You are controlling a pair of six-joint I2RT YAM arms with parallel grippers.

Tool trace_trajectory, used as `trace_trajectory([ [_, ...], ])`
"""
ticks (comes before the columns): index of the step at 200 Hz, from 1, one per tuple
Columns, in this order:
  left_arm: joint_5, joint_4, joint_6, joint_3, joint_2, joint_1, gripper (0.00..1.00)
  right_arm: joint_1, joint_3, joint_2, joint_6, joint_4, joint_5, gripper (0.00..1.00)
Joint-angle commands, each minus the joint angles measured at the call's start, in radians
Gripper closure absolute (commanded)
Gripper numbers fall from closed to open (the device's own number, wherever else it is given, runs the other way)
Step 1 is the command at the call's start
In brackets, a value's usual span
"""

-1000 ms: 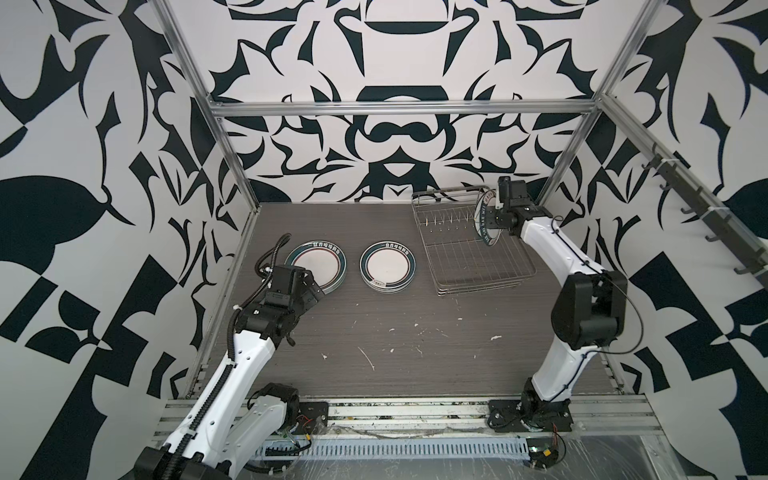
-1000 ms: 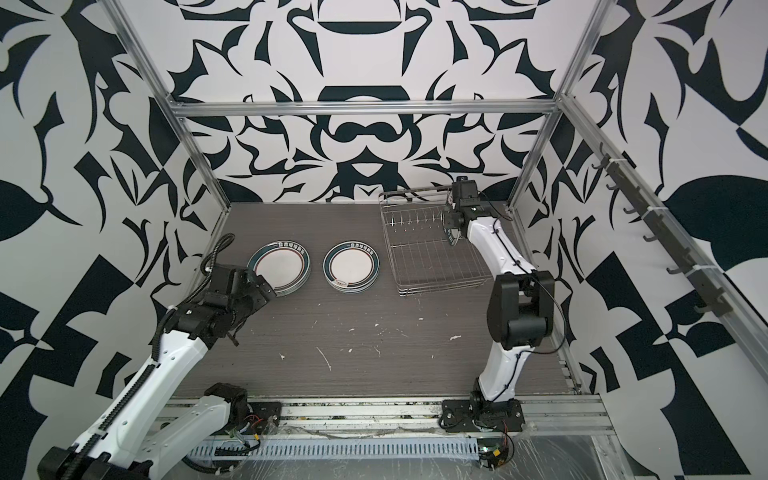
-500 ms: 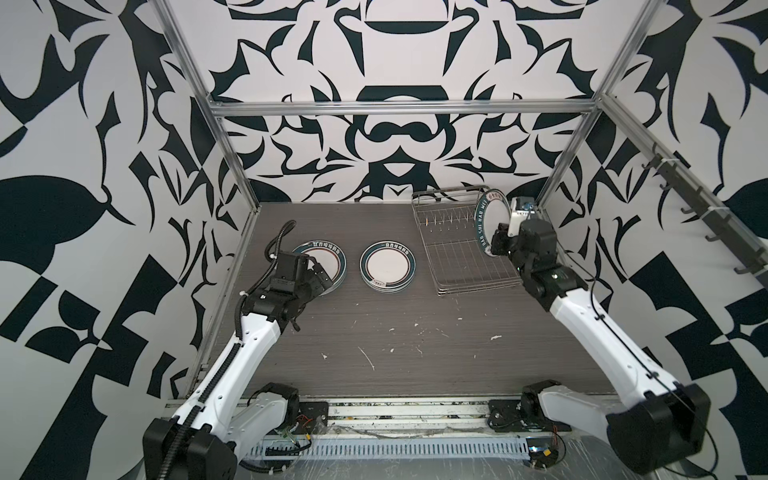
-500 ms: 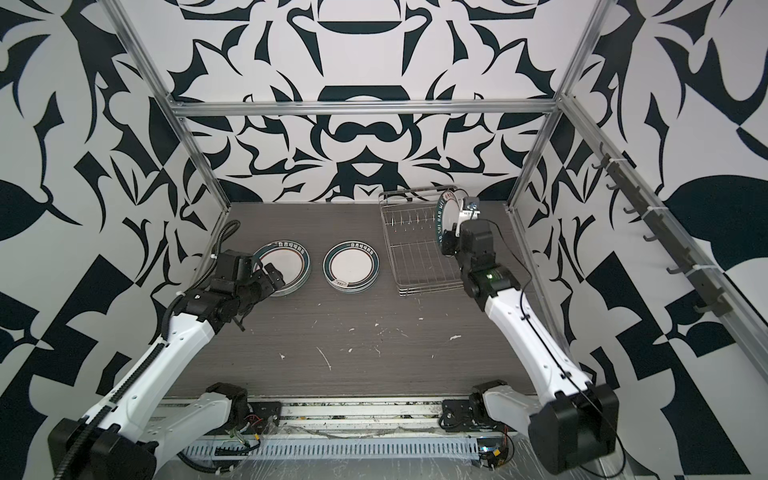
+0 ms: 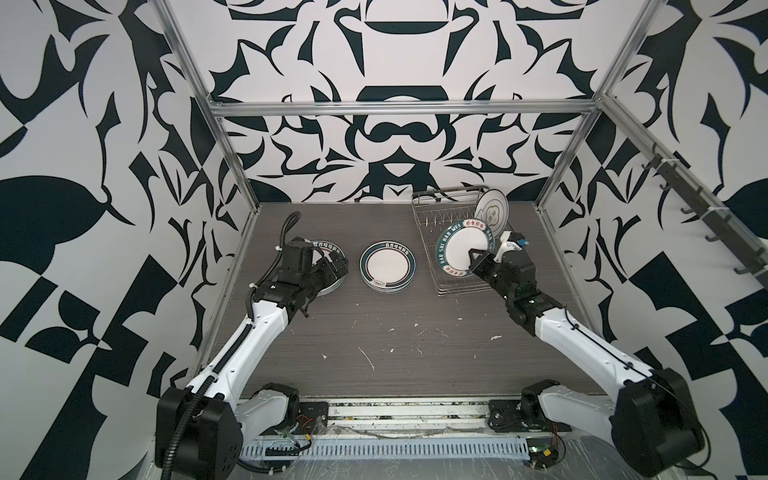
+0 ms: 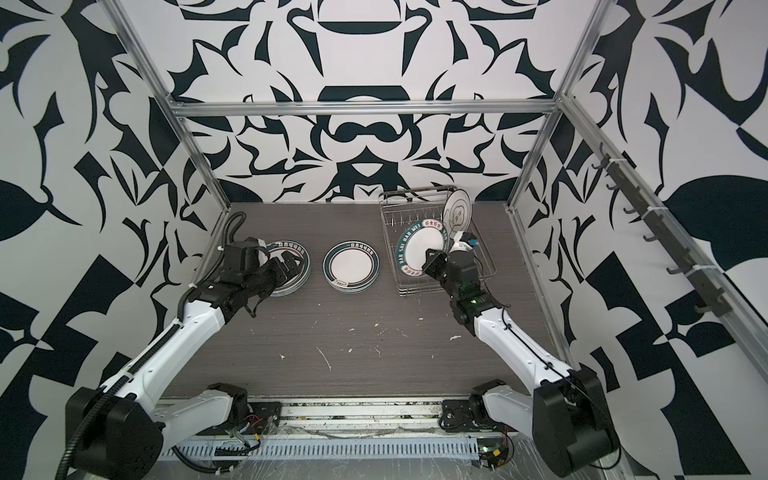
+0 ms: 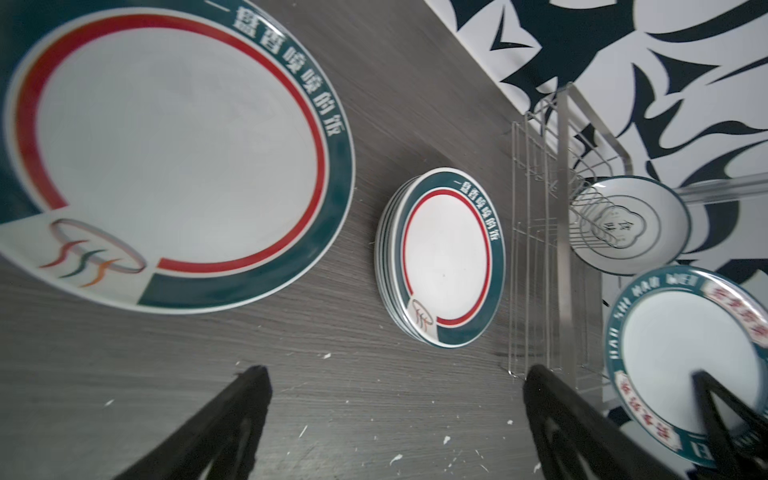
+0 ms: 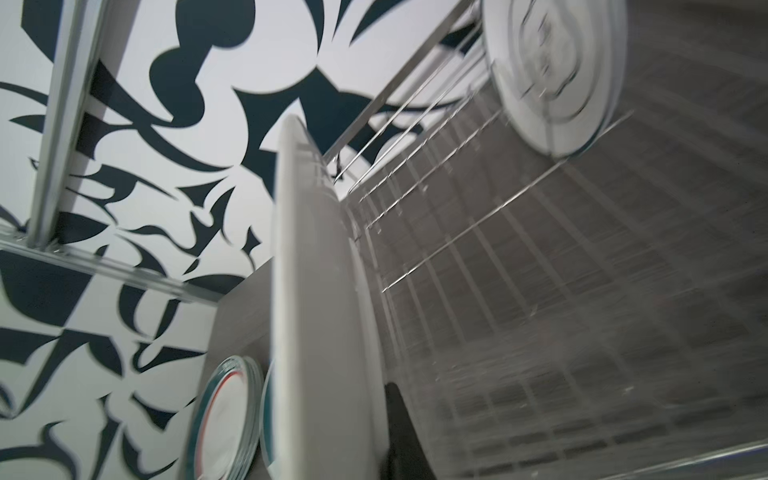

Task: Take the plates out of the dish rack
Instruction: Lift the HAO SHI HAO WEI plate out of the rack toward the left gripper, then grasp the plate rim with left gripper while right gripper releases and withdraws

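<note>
The held plate (image 5: 459, 249) is white in the middle with a dark teal rim that carries white letters and red labels. It is up on edge over the front of the rack (image 5: 446, 192), clear of the wires. Its face is turned toward the stacks and slightly up, its back to the right wall. Being round, it has no long side to speak of. The right gripper (image 5: 476, 259) is clamped on its lower rim, one black finger (image 5: 473, 254) lying across the white face. A small plate (image 5: 491, 210) with a dark cloud emblem stands at the rack's far right corner. Out on the table (image 5: 395, 332) lie the middle stack (image 5: 387, 267) and the left stack (image 5: 326, 248), the latter half covered by the left gripper (image 5: 336, 266), whose fingers are spread wide with nothing between them. The left wrist view adds the red ring and steam logo on the stacks (image 7: 444, 257). The right wrist view, blurred, shows the held plate (image 8: 307, 291) edge-on with its plain white back.
</note>
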Motion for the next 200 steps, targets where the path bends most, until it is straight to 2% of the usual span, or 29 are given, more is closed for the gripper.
trace_trajectory([
  [1,0.079,0.076,-0.006,-0.003,0.020,0.003,0.01,0.028,0.093,0.039,0.233,0.063,-0.164,1.00],
  [51,0.199,0.189,-0.043,-0.014,0.061,0.003,0.00,0.140,0.263,0.156,0.294,-0.041,-0.279,1.00],
  [93,0.313,0.284,-0.098,-0.021,0.090,0.003,0.04,0.203,0.322,0.255,0.337,0.031,-0.328,1.00],
  [145,0.383,0.363,-0.150,-0.033,0.121,0.003,0.14,0.266,0.364,0.343,0.384,0.165,-0.372,1.00],
  [148,0.387,0.366,-0.153,-0.034,0.124,0.002,0.18,0.269,0.367,0.348,0.386,0.168,-0.374,1.00],
  [159,0.399,0.378,-0.160,-0.034,0.129,0.003,0.23,0.282,0.378,0.361,0.387,0.178,-0.380,1.00],
  [200,0.414,0.391,-0.174,-0.039,0.161,0.004,0.30,0.310,0.373,0.387,0.412,0.247,-0.391,1.00],
])
